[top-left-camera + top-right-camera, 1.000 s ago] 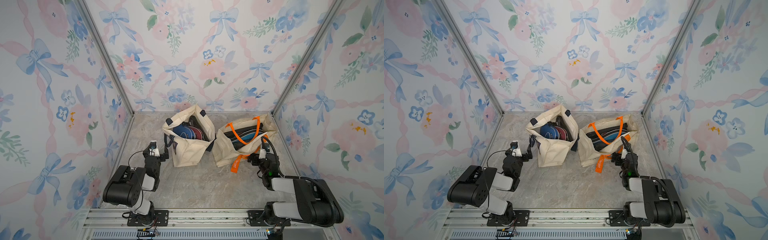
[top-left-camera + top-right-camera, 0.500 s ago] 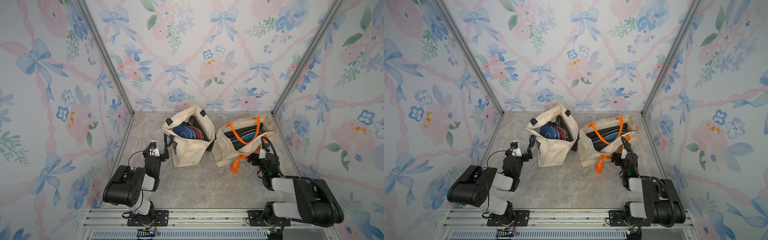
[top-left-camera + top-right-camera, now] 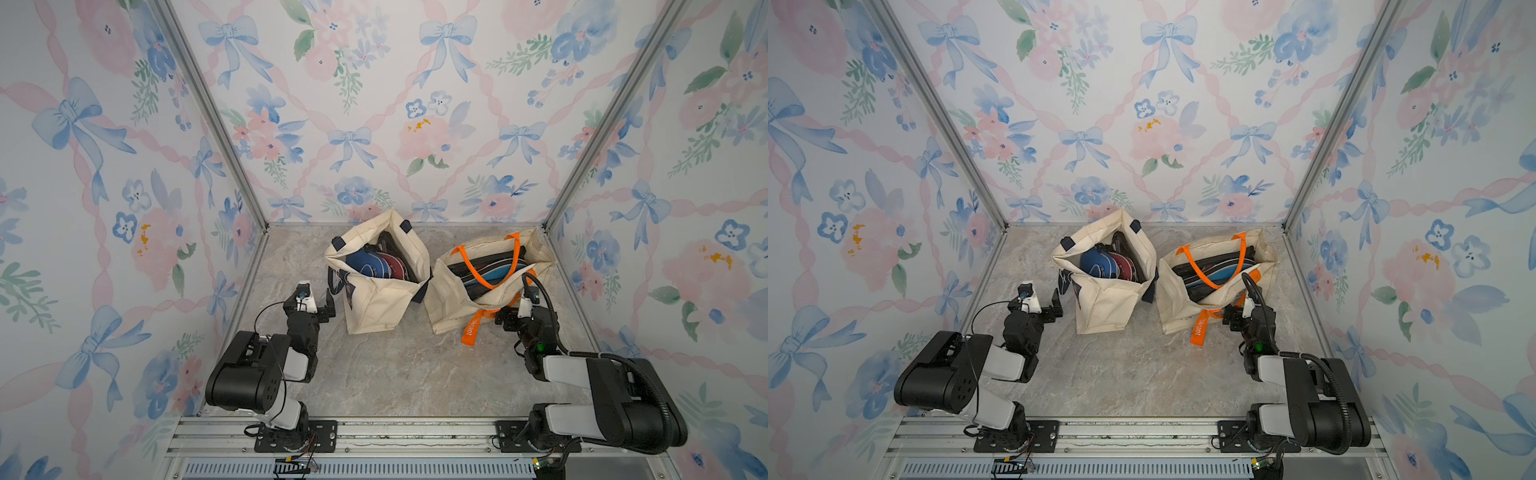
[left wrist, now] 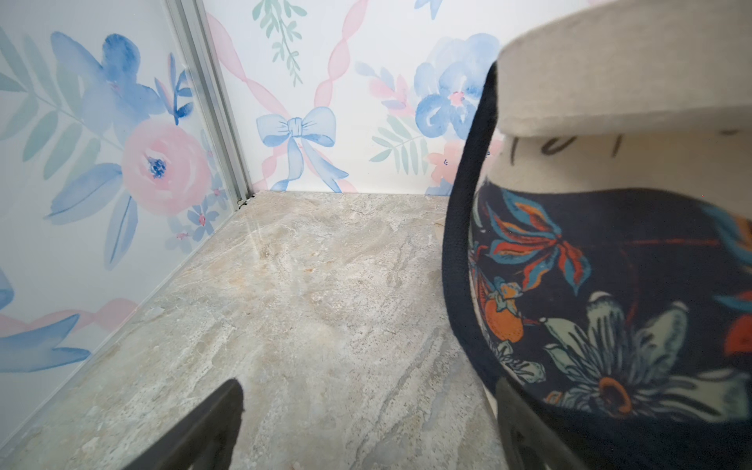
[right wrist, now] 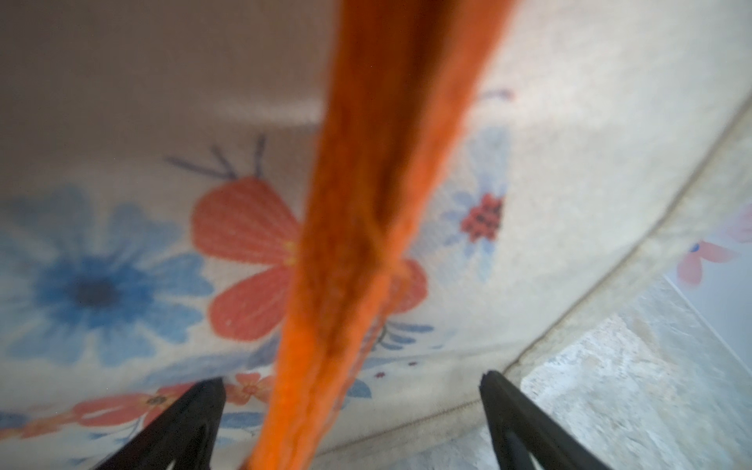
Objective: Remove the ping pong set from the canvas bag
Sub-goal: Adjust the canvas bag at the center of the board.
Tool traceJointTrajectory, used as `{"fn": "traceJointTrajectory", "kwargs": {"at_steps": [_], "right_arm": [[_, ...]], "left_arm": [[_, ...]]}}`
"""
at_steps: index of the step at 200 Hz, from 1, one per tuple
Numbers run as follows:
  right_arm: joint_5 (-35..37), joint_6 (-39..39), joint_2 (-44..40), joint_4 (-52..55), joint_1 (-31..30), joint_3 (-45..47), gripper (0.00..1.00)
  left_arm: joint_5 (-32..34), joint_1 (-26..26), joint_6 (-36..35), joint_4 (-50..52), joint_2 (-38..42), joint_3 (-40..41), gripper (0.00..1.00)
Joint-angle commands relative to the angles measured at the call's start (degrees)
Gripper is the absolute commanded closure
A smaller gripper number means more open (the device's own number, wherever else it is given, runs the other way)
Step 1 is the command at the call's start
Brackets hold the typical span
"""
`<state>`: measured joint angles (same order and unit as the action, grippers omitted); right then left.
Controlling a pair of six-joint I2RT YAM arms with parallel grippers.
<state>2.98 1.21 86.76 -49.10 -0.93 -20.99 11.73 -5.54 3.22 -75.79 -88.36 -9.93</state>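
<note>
we count two cream canvas bags standing side by side and well apart from the front edge of the marble-look table [image 3: 395,374]: one navy-handled bag [image 3: 374,307] and one orange-handled bag [image 3: 446,307], both with mouths gaping upward.

the ping pong set sits inside them. in the navy-handled bag we see one blue case [image 3: 360,264], one maroon case [image 3: 394,266] touching it, and one dark piece behind them that we cannot make out. in the orange-handled bag we see one teal case [image 3: 492,272] lying among flat black-edged pieces; how many of those there are we cannot tell.

there are two arms. the left gripper [image 3: 316,296] sits just beside the navy-handled bag, jaws spread wide with nothing between them. the left wrist view shows its two dark fingers apart over bare table, with one navy strap [image 4: 460,244] hanging down the bag's flower-printed side.

the right gripper [image 3: 512,316] is at the front of the orange-handled bag, jaws also wide apart. the right wrist view shows one orange strap [image 5: 366,203] hanging between its two fingers, not pinched; whether it brushes either finger we cannot tell. of the two orange straps in both top views, the other arches over the bag's mouth.
</note>
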Motion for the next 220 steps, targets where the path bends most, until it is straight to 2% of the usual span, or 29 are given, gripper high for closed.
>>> {"fn": "traceJointTrajectory", "kwargs": {"at_steps": [1,24,48,61,114,128,157,194,220], "right_arm": [[0.3,-0.4,1.7,-2.0,-0.7,-1.8,0.03],[1.9,-1.1,1.8,-1.9,-1.5,-1.8,0.03],[4.9,-1.6,1.7,-2.4,-2.7,-1.6,0.03],[6.5,-1.8,1.7,-2.9,-3.4,-1.3,0.03],[19.2,-3.0,1.2,-12.3,-7.6,3.5,0.03],[20.4,-2.8,0.0,-15.1,-7.9,5.7,0.03],[20.8,-3.2,1.3,-19.6,-8.1,7.0,0.03],[21.1,-3.3,0.7,-14.5,-8.3,4.7,0.03],[20.5,-2.8,0.3,-11.3,-8.0,3.2,0.03]], "left_arm": [[-1.0,0.2,1.0,-1.3,-0.6,-0.9,0.02],[-1.3,0.5,1.3,-1.3,-0.6,-0.9,0.02],[2.3,-1.6,-0.2,-1.3,-0.8,-1.1,0.02],[2.3,-1.6,-0.2,-1.3,-0.8,-1.1,0.02],[6.1,-4.5,-2.1,-3.0,-0.1,0.1,0.02],[6.3,-4.7,-2.3,-2.5,0.5,0.0,0.02],[5.2,-5.9,-4.3,8.9,4.3,-4.5,0.03],[8.8,-8.3,-6.1,17.1,8.1,-8.5,0.02],[10.0,-8.0,-3.1,22.1,11.5,-11.3,0.02]]}}
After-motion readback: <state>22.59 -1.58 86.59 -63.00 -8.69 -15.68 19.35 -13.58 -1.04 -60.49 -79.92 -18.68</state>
